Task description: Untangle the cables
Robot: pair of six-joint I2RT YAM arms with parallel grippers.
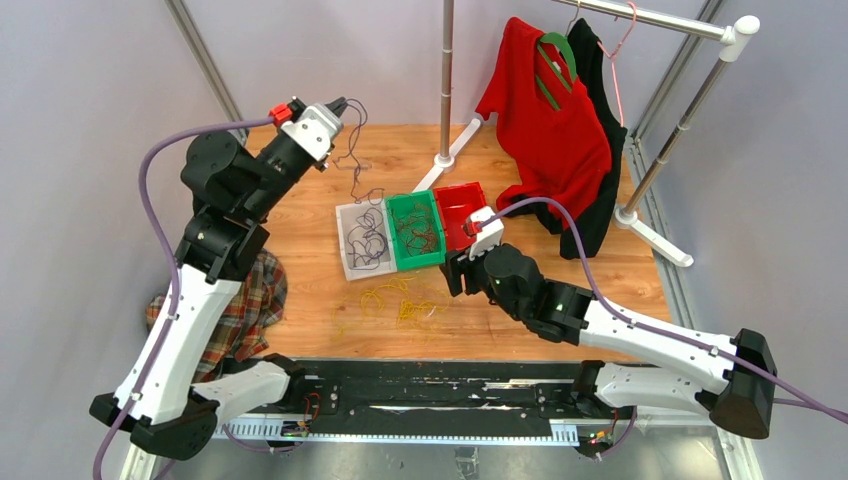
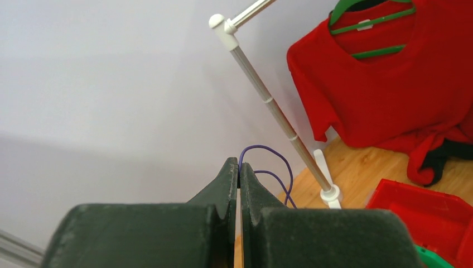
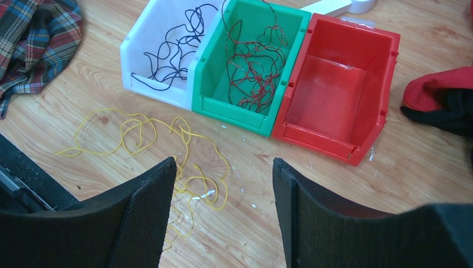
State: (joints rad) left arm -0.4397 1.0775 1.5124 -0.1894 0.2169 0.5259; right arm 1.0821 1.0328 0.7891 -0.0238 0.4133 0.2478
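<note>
The left fingers (image 2: pixel 230 181) are clamped high on a dark purple cable (image 1: pixel 352 165), seemingly to draw it clear above the white bin (image 1: pixel 343 245), while the right fingers (image 3: pixel 148 218) hang apart over yellow cables (image 3: pixel 139 131) loose on the tabletop (image 3: pixel 362 190), likely meant for the red bin (image 3: pixel 312 137)

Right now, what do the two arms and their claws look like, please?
The left arm and the right arm have white shells between black joint housings. A lilac hose runs along each arm. A small red part sits by each white wrist. The left claw and the right claw have two dark, blunt fingers each; the right one's pads show a fine mesh.
</note>
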